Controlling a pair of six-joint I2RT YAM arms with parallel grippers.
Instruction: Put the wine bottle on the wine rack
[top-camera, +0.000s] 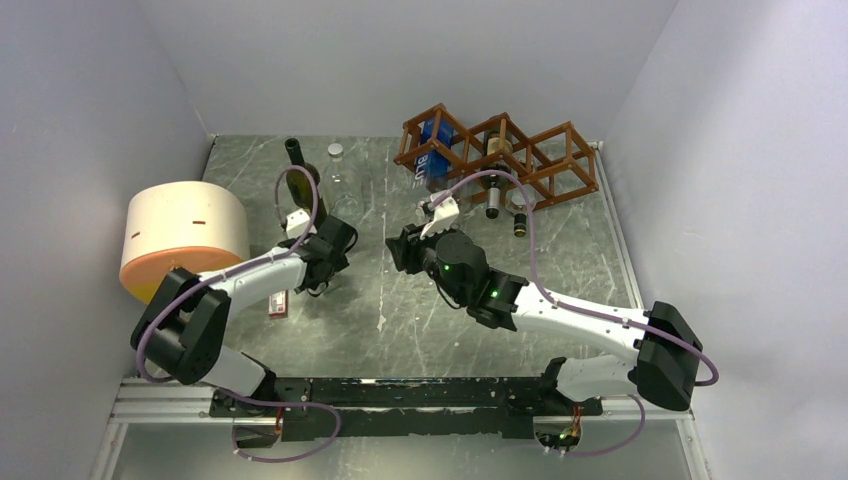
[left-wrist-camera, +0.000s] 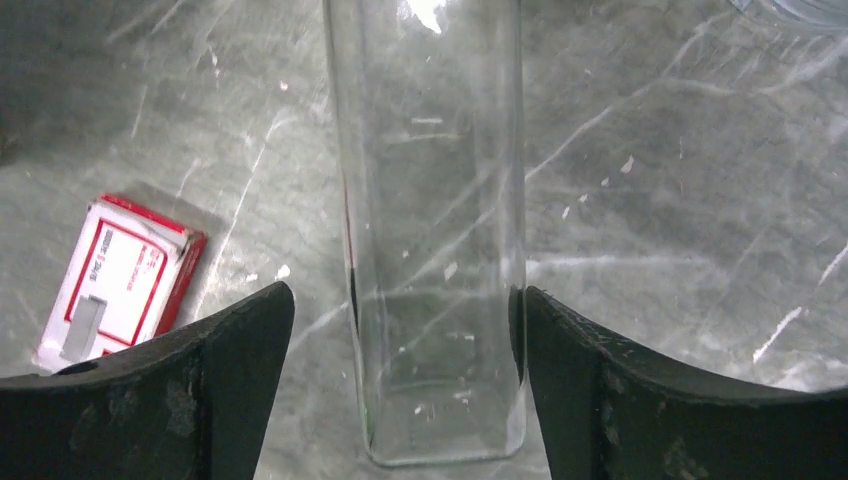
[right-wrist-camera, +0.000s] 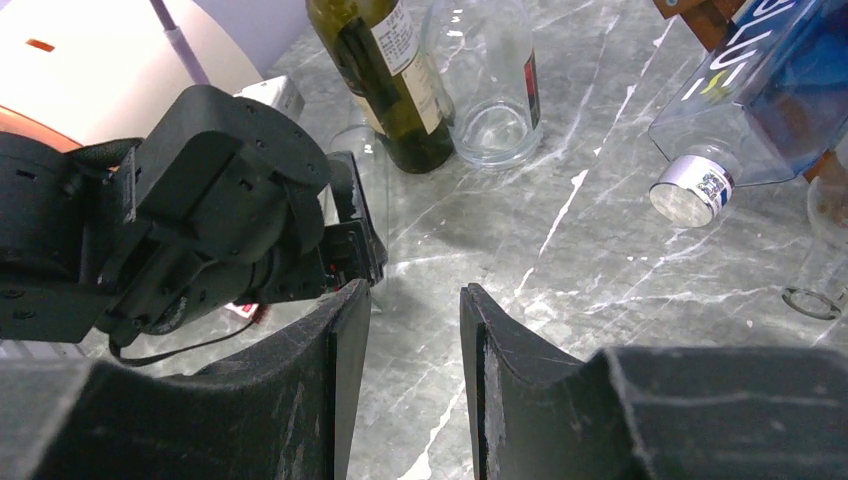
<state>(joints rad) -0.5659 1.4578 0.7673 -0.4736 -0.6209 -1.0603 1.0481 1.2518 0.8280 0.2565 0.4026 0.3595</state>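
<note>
Wine bottle (left-wrist-camera: 435, 250), a clear one of square glass, lies on its side on the desk (top-camera: 450, 320) between the fingers of the left hand (left-wrist-camera: 405, 305). This hand is open. In its wrist view the finger on the right is at the side of the glass and the other one stands a little apart, so nothing is gripped. The right hand (right-wrist-camera: 415, 300) hangs near, facing the left one, with its fingers only narrowly apart and nothing between them. The wine rack (top-camera: 566, 128) is at the far side of the desk, well apart from the bottle. A blue bottle (top-camera: 432, 150) lies in its left opening.

We judge that the step in hand is the grasp, because the bottle is not yet lifted. The next move calls for closing both fingers evenly on the flat sides, and firmly, since smooth glass may slip. After that we would lift the bottle clear of the green bottle (right-wrist-camera: 385, 70) nearby, keep it lying flat, and carry it to the opening at the right end of the rack. That opening looks free from above.
</note>
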